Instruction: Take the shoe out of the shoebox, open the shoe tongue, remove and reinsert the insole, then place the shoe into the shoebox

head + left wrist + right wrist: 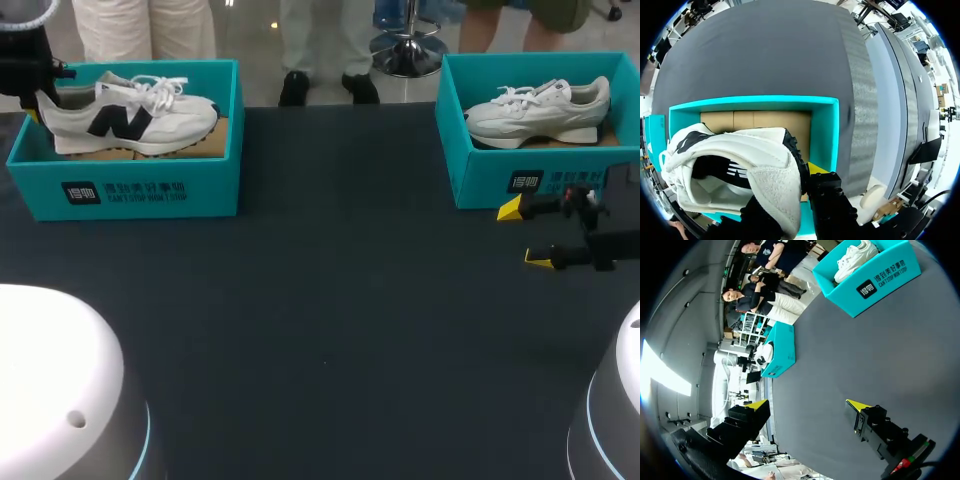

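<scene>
A white shoe with black side marking (130, 118) is held over the left teal shoebox (140, 190). My left gripper (38, 100) is at the shoe's heel, at the box's left end. In the left wrist view the left gripper (807, 172) is shut on the heel collar of the shoe (740, 150), over the brown floor of the shoebox (825, 130); one finger is hidden behind the heel. My right gripper (525, 235) hangs open and empty in front of the right box. The right wrist view shows the right gripper (807, 405) wide open, with the left shoebox (885, 270) far ahead.
A second teal shoebox (480, 170) at the back right holds an all-white shoe (540, 108). Dark tabletop (330, 300) stretches between and in front of the two boxes. Two white arm bases sit at the near corners.
</scene>
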